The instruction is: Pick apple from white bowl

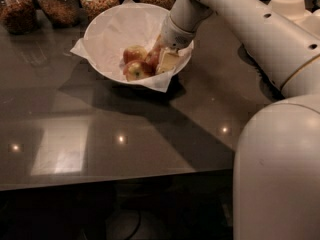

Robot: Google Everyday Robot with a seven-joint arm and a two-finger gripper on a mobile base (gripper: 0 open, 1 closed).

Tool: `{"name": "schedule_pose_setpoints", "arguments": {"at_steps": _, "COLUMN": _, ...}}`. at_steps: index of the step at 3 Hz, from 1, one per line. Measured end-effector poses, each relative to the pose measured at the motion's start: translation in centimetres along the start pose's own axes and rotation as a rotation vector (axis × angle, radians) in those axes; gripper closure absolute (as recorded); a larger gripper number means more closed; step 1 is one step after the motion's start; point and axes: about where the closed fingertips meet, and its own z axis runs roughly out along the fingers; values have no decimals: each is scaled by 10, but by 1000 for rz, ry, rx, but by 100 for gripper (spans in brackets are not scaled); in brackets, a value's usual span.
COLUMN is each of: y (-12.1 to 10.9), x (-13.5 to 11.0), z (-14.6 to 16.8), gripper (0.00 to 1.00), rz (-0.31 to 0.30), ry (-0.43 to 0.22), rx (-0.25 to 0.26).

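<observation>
The white bowl [107, 31] stands at the back of the dark table, lined with crumpled white paper whose corners hang over the rim. Three apples lie in its front half. The reddest apple [152, 59] lies at the right, partly hidden by my gripper. An apple with a yellow-green patch [136, 71] lies in front, and a smaller yellow-and-red apple [133, 53] lies behind it. My gripper [163, 59] reaches down into the bowl from the upper right and sits right against the red apple.
Several glass jars of snacks [59, 4] line the table's back edge behind the bowl. Stacked beige paper bowls [290, 6] stand at the back right, behind my arm [250, 24]. My white base [277, 174] fills the lower right. The table's front edge [115, 180] runs across below.
</observation>
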Motion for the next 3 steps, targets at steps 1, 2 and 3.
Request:
{"name": "schedule_pose_setpoints", "arguments": {"at_steps": 1, "y": -2, "x": -5, "z": -4, "gripper": 80, "rz": -9, "ry": -2, "rx": 5}}
{"name": "schedule_pose_setpoints", "arguments": {"at_steps": 2, "y": -6, "x": -19, "z": -20, "gripper": 100, "rz": -35, "ry": -2, "rx": 20}}
{"name": "schedule_pose_setpoints", "arguments": {"at_steps": 3, "y": -9, "x": -32, "z": -41, "gripper": 100, "rz": -63, "ry": -2, "rx": 40}}
